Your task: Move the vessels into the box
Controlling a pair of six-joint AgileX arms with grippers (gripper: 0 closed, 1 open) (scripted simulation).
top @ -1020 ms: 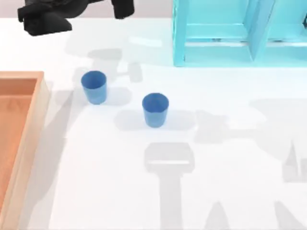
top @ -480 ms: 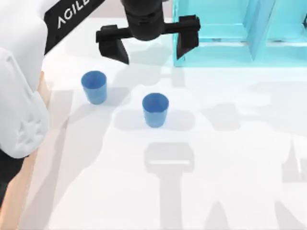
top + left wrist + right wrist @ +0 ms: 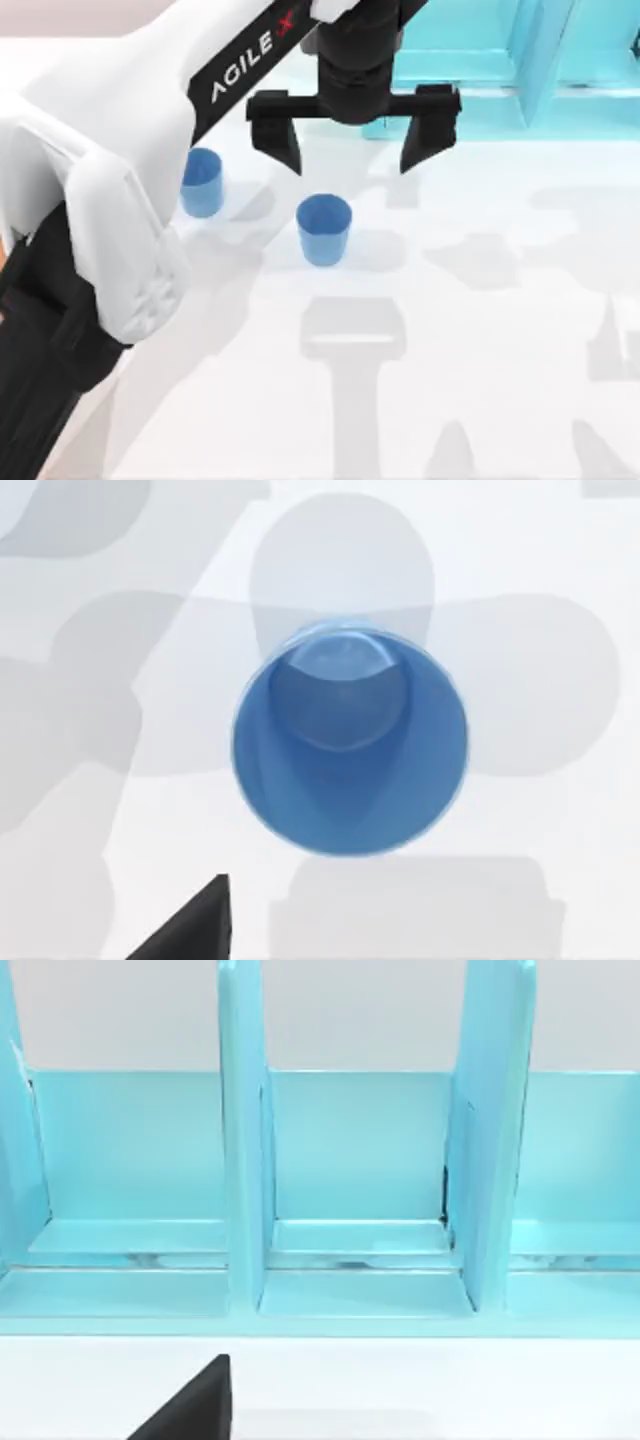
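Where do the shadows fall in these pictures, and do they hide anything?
Top view: soft grey shadows spread over the white table, several around the right cup beneath the open left gripper; nothing is hidden. Left wrist view: overlapping round shadows surround that cup. Right wrist view: the cyan frame is evenly lit.

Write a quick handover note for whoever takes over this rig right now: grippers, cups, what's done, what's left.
Left gripper: fingers open, empty, poised above the nearer small blue handleless cup, not touching it.
Right gripper: faces the cyan shelf-like frame; its finger state cannot be told.
Second small blue handleless cup stands upright on the white table, to the left, partly behind the left arm.
Done: nothing; both cups stand outside the box.
Left: grasp and move both.
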